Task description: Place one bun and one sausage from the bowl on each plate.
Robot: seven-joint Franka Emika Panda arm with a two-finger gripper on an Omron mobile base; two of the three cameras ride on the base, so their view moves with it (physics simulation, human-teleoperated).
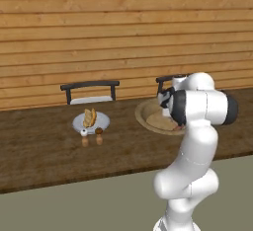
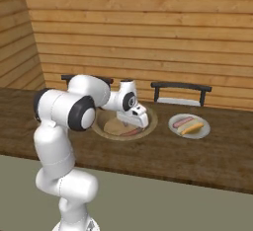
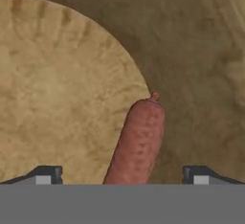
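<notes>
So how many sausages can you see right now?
2: one sausage in the bowl lies between the open gripper fingers; another sausage lies on the right plate beside a bun. The left plate's food is unclear.

Readable text: we find none in any view.
Bowl (image 2: 148,125): we see plain wood grain, no lettering or mark.
Plates (image 2: 204,126): we see pale bare surfaces, no print or brand.
Shakers (image 1: 84,133): too small for us to tell whether any label stands on them.
Robot arm (image 2: 64,107): we read no logo, number or sign on its white shell.
Wall (image 1: 123,32): we see bare planks, no sign.
</notes>
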